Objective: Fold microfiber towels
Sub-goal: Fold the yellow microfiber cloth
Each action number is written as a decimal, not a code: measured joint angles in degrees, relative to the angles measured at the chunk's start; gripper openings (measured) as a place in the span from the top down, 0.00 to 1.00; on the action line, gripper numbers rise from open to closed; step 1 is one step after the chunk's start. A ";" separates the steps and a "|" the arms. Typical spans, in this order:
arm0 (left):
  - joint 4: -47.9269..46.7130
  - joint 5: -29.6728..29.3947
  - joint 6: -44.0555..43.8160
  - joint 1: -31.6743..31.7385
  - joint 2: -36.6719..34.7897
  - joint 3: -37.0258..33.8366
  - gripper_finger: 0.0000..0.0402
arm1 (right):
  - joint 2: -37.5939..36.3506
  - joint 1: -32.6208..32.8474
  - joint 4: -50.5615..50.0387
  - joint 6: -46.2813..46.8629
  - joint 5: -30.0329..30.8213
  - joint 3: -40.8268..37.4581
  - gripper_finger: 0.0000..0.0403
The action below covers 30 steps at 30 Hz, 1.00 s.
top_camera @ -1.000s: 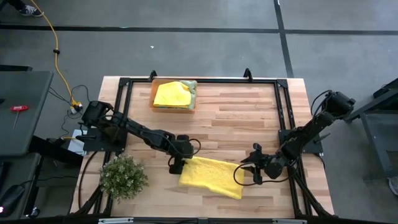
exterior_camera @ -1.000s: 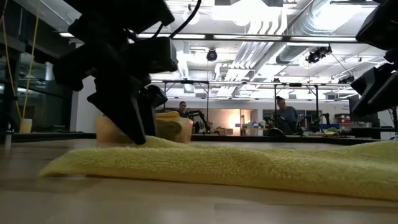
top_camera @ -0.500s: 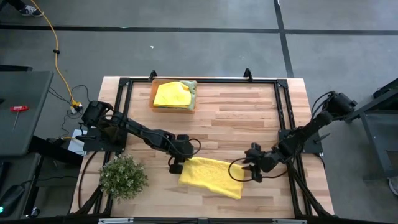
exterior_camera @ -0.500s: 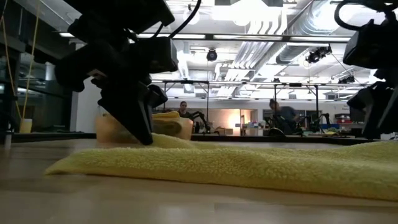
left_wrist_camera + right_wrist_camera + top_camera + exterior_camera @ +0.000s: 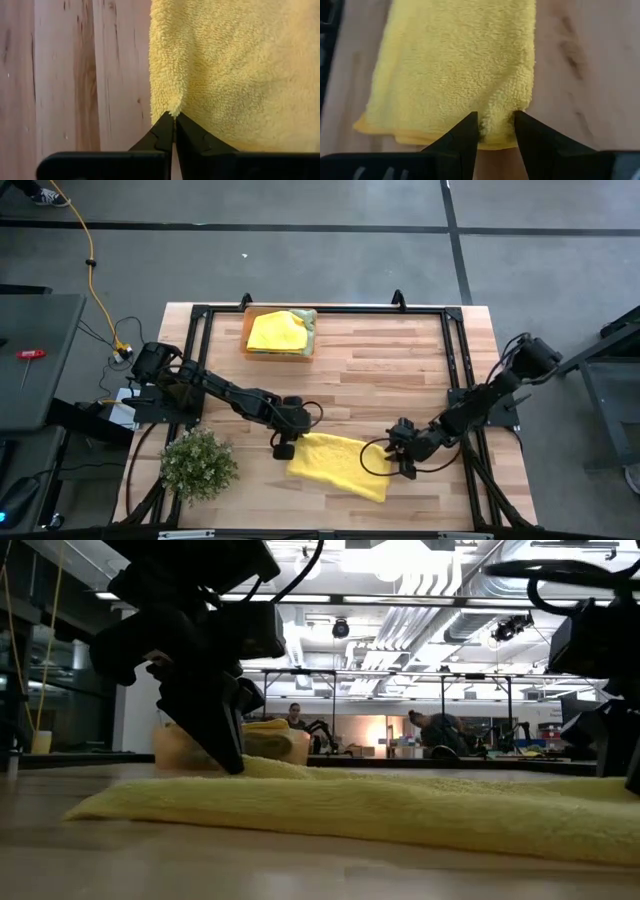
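Yellow towel point(image 5: 338, 464) lies long axis left-right; left gripper point(image 5: 285, 447) pinches its left corner, right gripper point(image 5: 397, 461) straddles the right edge, jaws apart.

The towel point(image 5: 338, 464) at lower centre is plain bright yellow on a pale striped wooden table point(image 5: 380, 370). An orange tray point(image 5: 250, 350) at upper centre holds another yellow towel point(image 5: 275, 332); the plant point(image 5: 198, 464) at lower left is green.

Towel point(image 5: 340, 464) at table's point(image 5: 400, 370) six o'clock; tray point(image 5: 280, 335) at eleven; plant point(image 5: 198, 464) at eight, left of towel.
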 joint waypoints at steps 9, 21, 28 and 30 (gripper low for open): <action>-0.35 -4.69 -3.97 0.02 0.00 0.00 1.00 | 1.36 -0.38 -1.46 -0.24 1.11 0.21 0.88; -2.68 -22.16 -4.28 6.52 -0.02 0.00 1.00 | -1.30 -11.95 -13.71 -11.73 10.08 0.10 0.99; -1.62 -22.82 -11.90 8.61 -0.02 0.11 1.00 | -8.12 -23.70 -26.97 -18.22 15.88 -0.18 1.00; -1.05 -24.84 -12.10 8.54 -0.04 0.15 1.00 | -9.20 -26.81 -27.48 -20.46 16.15 -0.18 1.00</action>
